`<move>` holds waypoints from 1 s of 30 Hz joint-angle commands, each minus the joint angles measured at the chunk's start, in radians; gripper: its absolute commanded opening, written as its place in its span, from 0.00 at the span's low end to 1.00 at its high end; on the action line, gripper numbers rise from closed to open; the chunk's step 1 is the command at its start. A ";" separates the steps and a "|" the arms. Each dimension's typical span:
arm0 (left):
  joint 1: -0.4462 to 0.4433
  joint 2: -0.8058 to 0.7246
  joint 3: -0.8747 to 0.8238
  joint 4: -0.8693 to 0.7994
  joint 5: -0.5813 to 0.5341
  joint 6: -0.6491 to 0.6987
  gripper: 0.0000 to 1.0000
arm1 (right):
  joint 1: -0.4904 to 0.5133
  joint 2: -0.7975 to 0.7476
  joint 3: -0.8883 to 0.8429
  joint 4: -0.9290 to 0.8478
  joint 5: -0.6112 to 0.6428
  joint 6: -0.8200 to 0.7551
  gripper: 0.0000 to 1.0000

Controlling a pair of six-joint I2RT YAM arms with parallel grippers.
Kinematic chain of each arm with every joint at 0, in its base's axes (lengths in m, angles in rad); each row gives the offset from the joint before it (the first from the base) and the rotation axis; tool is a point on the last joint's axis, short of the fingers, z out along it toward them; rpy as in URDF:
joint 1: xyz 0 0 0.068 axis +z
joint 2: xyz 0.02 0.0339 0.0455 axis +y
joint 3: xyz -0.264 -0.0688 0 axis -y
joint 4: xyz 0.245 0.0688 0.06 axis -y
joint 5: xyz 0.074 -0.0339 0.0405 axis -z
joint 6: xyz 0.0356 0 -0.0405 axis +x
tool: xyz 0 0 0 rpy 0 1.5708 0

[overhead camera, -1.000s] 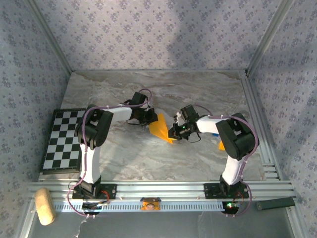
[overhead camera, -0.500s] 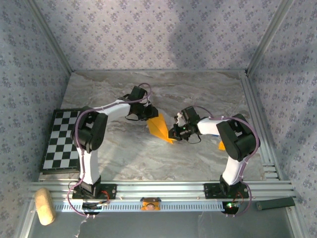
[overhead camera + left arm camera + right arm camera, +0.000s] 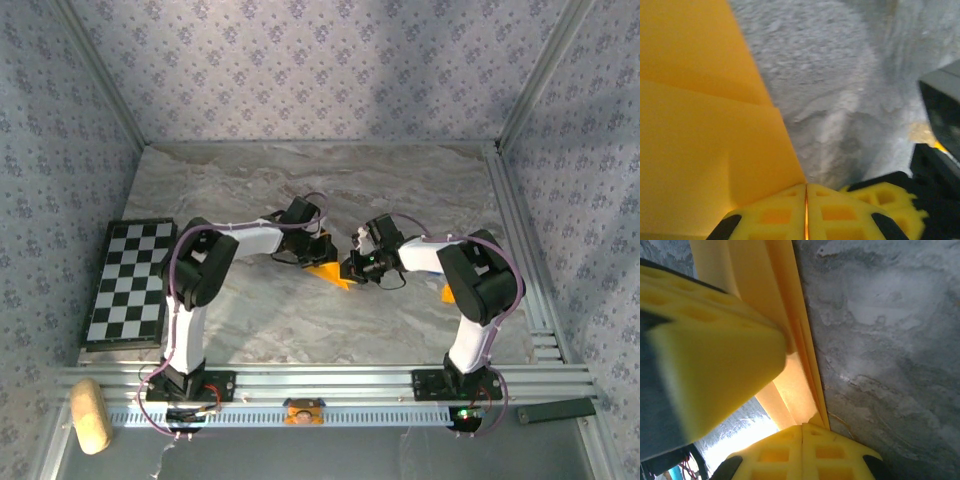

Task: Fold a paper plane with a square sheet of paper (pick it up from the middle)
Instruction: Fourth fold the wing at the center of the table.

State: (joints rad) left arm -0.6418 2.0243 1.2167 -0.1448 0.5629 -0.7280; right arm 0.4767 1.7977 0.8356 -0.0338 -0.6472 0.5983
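Observation:
The orange-yellow sheet of paper (image 3: 331, 274), folded into layers, lies mid-table between my two grippers, partly hidden under them. My left gripper (image 3: 320, 256) sits on its upper left part. In the left wrist view the pads (image 3: 806, 189) are shut, the creased paper (image 3: 700, 140) runs into their seam, and an orange line glows in the slit. My right gripper (image 3: 351, 269) is at the paper's right tip. In the right wrist view its pads (image 3: 802, 432) are shut on the stacked paper edges (image 3: 775, 290). The left gripper's yellow finger (image 3: 710, 350) presses close beside them.
A black-and-white chequered board (image 3: 125, 285) lies at the left edge. A tiny orange bit (image 3: 446, 293) sits by the right arm. Aluminium rails (image 3: 320, 380) run along the front and right side. A tan block (image 3: 88, 415) and a dark bar (image 3: 555, 410) lie beyond the front rail.
My left gripper has moved right and nearer, over the paper and close to the right gripper. Less of the paper shows now. The right gripper has stayed put.

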 commanded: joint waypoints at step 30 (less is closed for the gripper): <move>0.291 0.146 0.109 -0.055 -0.072 0.105 0.14 | 0.004 0.051 -0.048 -0.125 0.102 0.008 0.00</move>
State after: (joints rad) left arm -0.4095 2.1166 1.3231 -0.1669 0.6395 -0.6697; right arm 0.4778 1.8008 0.8345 -0.0174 -0.6415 0.5983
